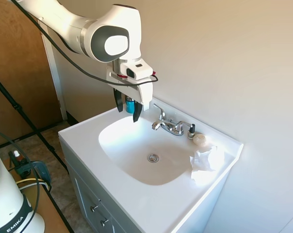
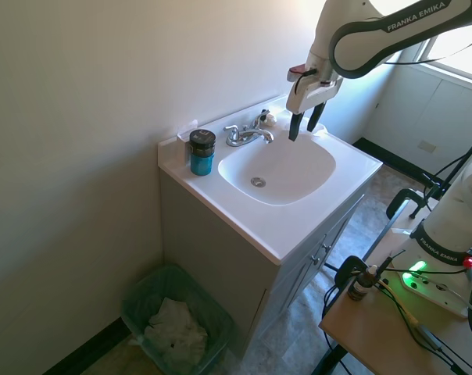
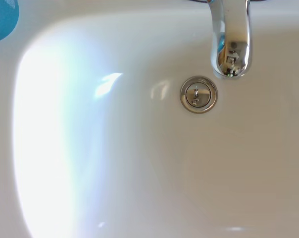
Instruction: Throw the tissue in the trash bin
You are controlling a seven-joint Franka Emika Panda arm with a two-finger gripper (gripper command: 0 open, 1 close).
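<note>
Tissue (image 1: 206, 160) lies crumpled on the sink (image 1: 137, 194) counter's corner, no clear long axis; pincer (image 1: 127, 110) spread.

The tissue (image 1: 206, 159) lay on the sink (image 1: 137, 204) counter beside the basin, with the soap (image 1: 199, 140) just behind it near the faucet (image 1: 169, 125). The gripper (image 1: 127, 108) hung above the basin. The trash bin (image 2: 177, 320) stood on the floor beside the vanity, against the wall.

A chrome faucet (image 1: 170, 125) (round soap (image 1: 199, 139) beside it) and blue jar (image 2: 202, 152) flank the sink (image 1: 137, 167).
</note>
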